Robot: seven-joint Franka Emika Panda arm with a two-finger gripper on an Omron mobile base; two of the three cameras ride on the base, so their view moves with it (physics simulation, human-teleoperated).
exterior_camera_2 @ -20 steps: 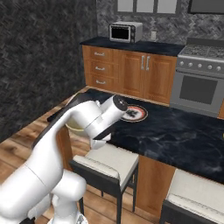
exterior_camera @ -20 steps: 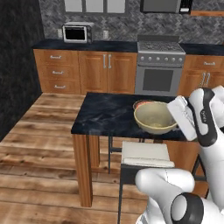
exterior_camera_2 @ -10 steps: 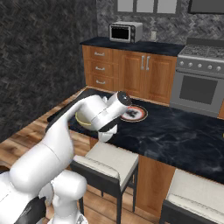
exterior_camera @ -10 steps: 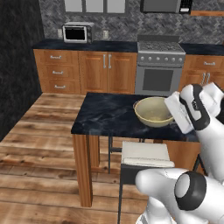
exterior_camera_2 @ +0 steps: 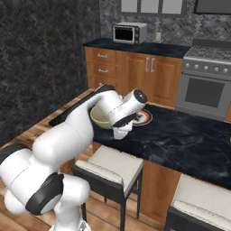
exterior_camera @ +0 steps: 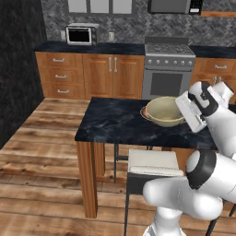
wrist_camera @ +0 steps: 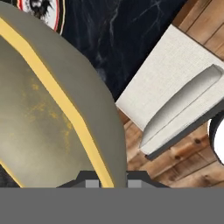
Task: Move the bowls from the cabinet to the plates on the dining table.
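Note:
A deep, tan-grey bowl (exterior_camera: 164, 111) with a yellowish rim hangs low over the black marble dining table (exterior_camera: 110, 123), close to its near edge. My gripper (exterior_camera: 188, 113) is shut on the bowl's rim from the right. In the hand view that rim runs between the two finger tips of the gripper (wrist_camera: 111, 177), and the bowl (wrist_camera: 39, 113) takes up the left half. A flat plate (exterior_camera_2: 144, 116) with an orange-red rim lies on the table just beyond the bowl (exterior_camera_2: 100, 116); the plate's (wrist_camera: 43, 9) edge shows at the top. My arm hides part of the bowl in the right base view.
White-cushioned stools (exterior_camera: 152, 162) (exterior_camera_2: 113, 164) (exterior_camera_2: 203, 198) stand tucked against the table's near side. Against the back wall are wooden base units, a stove (exterior_camera: 168, 69) and a microwave (exterior_camera: 80, 34) on the counter. Wooden floor lies to the left of the table.
The arm has carried the bowl farther in over the table, toward the plate. The grip on the rim is unchanged.

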